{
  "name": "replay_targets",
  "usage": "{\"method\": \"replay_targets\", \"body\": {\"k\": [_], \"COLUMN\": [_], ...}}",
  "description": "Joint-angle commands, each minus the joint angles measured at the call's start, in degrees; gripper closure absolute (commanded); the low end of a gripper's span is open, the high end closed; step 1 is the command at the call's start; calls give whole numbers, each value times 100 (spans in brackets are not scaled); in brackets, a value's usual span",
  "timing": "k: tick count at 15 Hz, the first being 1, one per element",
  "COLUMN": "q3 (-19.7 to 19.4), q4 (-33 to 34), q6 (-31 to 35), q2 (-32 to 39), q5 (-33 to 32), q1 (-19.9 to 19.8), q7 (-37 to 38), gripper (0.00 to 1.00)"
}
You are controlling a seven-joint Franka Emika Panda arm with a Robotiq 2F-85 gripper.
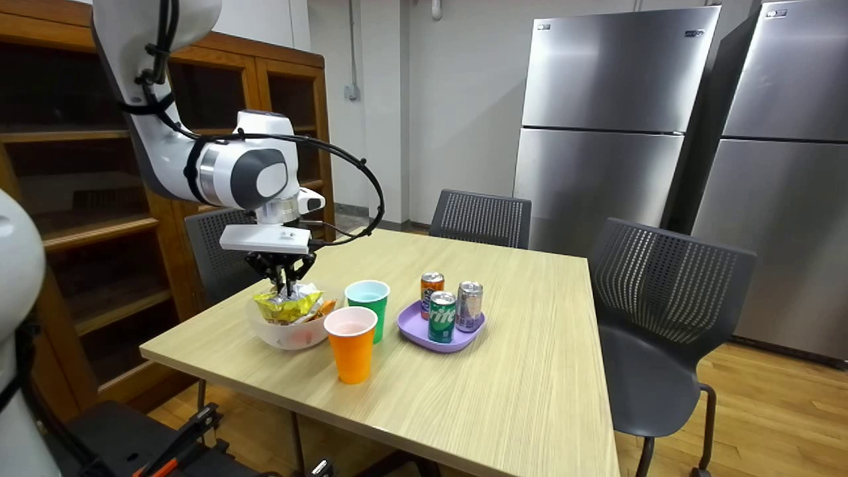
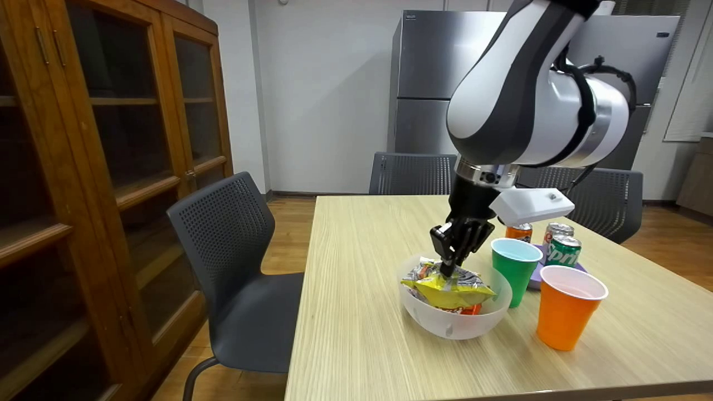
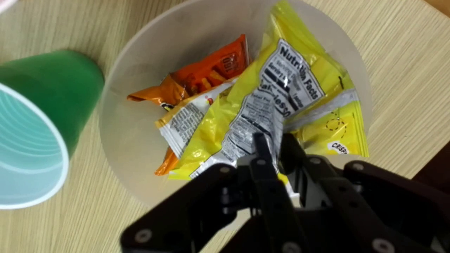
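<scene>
A black gripper [image 3: 275, 138] touches a yellow snack bag [image 3: 253, 105] atop other packets in a translucent bowl [image 3: 119, 140]. A fold of the bag rises between the gripper's 2 narrowly parted fingers [image 3: 262, 149]; whether they pinch it cannot be told. The fingers hide part of it, and whether the yellow corner [image 3: 334, 126] marked "CRISPY" belongs to a 2nd bag is unclear. An orange packet [image 3: 214, 66] and a white packet [image 3: 186, 117] lie partly covered. A green cup [image 3: 70, 88], cut off by the wrist view's left edge, stands just beside the bowl, near an orange cup [image 1: 352, 344]. Past them, a purple tray [image 1: 412, 324] holds 3 cans [image 1: 442, 318]. Bowl and cups sit near the edge of a pale wood-grain table [image 1: 530, 397], which stretches wide beyond the tray toward dark chairs [image 1: 662, 285]. A wooden cabinet [image 2: 81, 184] and 2 steel refrigerators [image 1: 606, 159], 1 cropped, line the room.
</scene>
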Motion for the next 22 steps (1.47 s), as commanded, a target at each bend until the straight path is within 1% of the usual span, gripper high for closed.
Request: {"method": "replay_targets", "body": {"k": [1, 4, 7, 8, 11, 13, 15, 16, 20, 22], "q3": [197, 277, 443, 501, 608, 610, 504, 541, 315, 146], "q4": [-141, -284, -469, -530, -690, -792, -880, -931, -1101, -1196], "q6": [-129, -76, 5, 21, 68, 66, 45, 29, -101, -170], "q2": [-224, -370, -618, -720, -1052, -1310, -1575, -1722, -2299, -2576], "q5": [-123, -43, 155, 247, 656, 1102, 1592, 1870, 2954, 3368], "q1": [-228, -299, -446, -498, -590, -582, -480, -536, -410, -384], "q7": [49, -12, -144, -204, -427, -702, -1021, -1226, -2019, -2390], "gripper": [52, 30, 6, 1, 0, 0, 0, 0, 0, 0]}}
